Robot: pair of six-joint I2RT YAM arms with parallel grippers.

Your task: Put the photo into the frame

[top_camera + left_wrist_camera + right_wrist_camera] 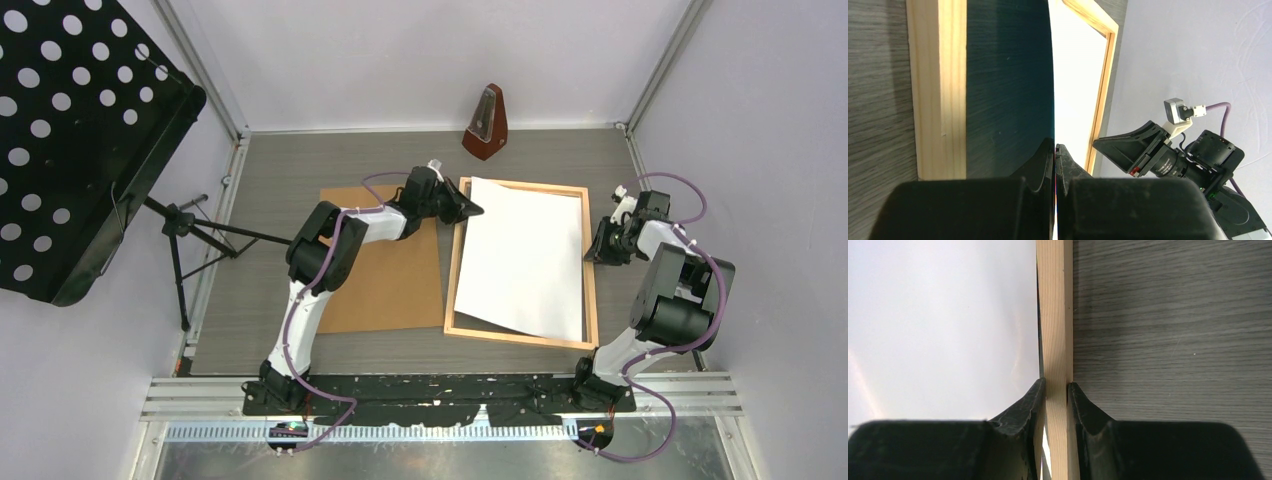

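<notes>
Top external — left gripper (468,210) pinches photo (520,255), right gripper (598,245) clamps frame (490,333).

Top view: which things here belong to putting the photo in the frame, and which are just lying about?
Job: photo, white back up; light-wood frame; left gripper shut on the photo's edge; right gripper shut on the frame's right rail.
Lying about: brown backing board; metronome; black music stand.
</notes>
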